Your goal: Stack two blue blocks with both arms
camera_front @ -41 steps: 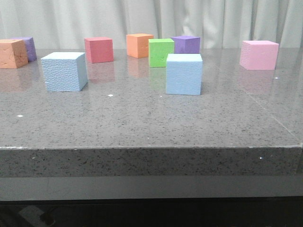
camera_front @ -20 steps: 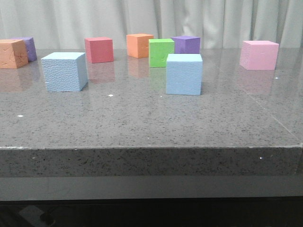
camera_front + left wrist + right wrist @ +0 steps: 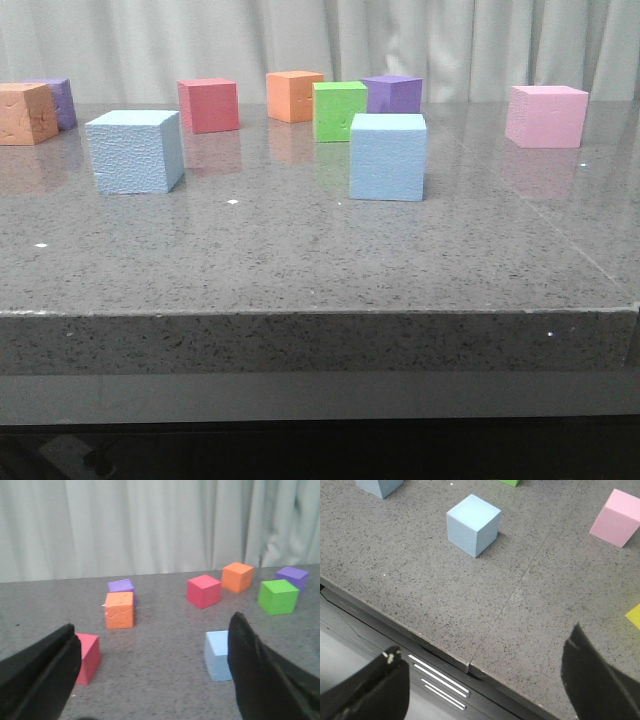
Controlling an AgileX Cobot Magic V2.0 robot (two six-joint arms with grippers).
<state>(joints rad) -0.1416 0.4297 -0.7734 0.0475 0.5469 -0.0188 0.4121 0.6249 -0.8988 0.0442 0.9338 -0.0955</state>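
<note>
Two pale blue blocks stand apart on the grey stone table. One blue block (image 3: pixel 135 152) is at the left and the other blue block (image 3: pixel 388 157) is nearer the middle. Neither gripper shows in the front view. In the left wrist view my left gripper (image 3: pixel 152 625) is open and empty above the table, and the left blue block (image 3: pixel 218 655) sits partly behind one finger. My right gripper (image 3: pixel 485 642) is open and empty over the table's front edge, with the middle blue block (image 3: pixel 473 525) well ahead of it and the other blue block (image 3: pixel 377 486) farther off.
Behind the blue blocks stand a red cube (image 3: pixel 208 105), an orange cube (image 3: pixel 294 95), a green cube (image 3: pixel 339 110) and a purple cube (image 3: pixel 392 93). A pink cube (image 3: pixel 546 115) is at the right. An orange cube (image 3: pixel 25 113) and a purple cube (image 3: pixel 62 100) are far left.
</note>
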